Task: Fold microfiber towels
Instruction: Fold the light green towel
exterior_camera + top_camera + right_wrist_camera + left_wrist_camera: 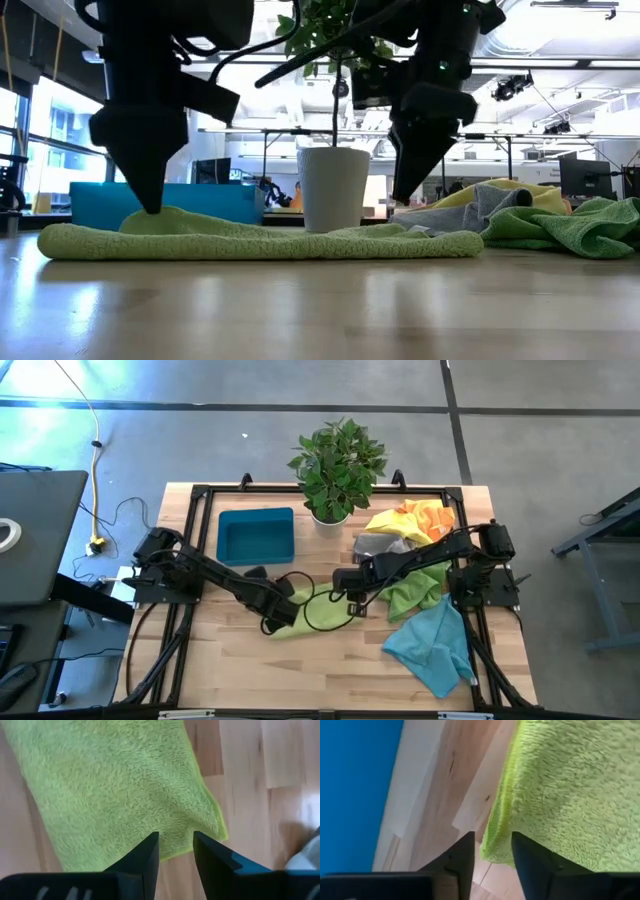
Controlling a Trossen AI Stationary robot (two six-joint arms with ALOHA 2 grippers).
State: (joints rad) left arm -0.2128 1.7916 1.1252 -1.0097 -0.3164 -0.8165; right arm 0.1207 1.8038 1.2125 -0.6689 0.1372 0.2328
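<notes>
A lime green towel lies flat on the table's middle, also shown in the low view. My left gripper hovers over its left end, fingers pointing down and part open. My right gripper hovers over its right end, part open. Other towels lie piled at the right: orange and yellow, grey, green and teal-blue. My left gripper hovers open over the towel's left edge, at a corner, holding nothing. The towel lies on the table, slack. One layer or several, I cannot tell. My right gripper hovers open over the towel's right edge, near a corner, holding nothing. The towel rests on the table.
A rigid blue tray sits at the far left. A potted plant in a white pot stands at the far middle, just behind the towel. A black cable loop lies over the lime towel. Bare wood lies along the near edge.
</notes>
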